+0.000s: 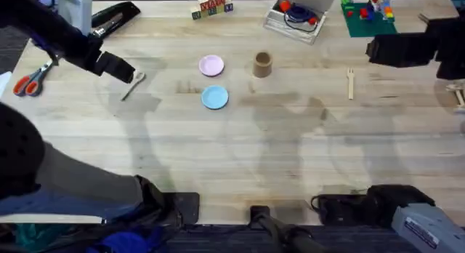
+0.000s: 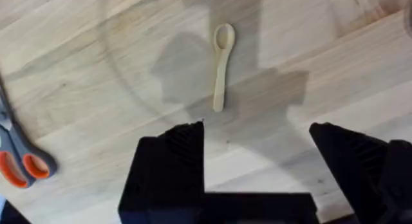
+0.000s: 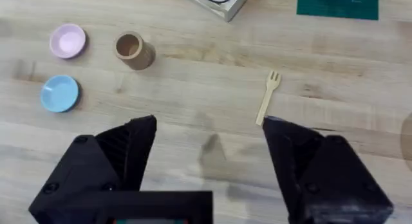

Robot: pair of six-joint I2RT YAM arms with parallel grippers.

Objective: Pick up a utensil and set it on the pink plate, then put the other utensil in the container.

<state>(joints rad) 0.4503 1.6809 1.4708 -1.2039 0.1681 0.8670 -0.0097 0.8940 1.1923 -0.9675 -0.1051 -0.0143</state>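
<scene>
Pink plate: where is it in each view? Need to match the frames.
Overhead: the pink plate lies at upper centre, just beyond the blue plate.
Left wrist: not in this picture.
Right wrist: the pink plate sits at upper left.
Shared landmark: the brown cup standing beside it.

The table (image 1: pixel 290 158) is pale, matt wood with visible grain and plank seams. The spoon (image 2: pixel 221 63) and fork (image 3: pixel 268 97) look like smooth, unvarnished light wood. The pink plate (image 3: pixel 67 41) and blue plate (image 3: pixel 60 93) appear smooth, likely plastic, faintly glossy. The container (image 3: pixel 132 51) looks matt tan, like cardboard or wood. The scissors (image 2: pixel 19 156) have glossy plastic handles.
</scene>
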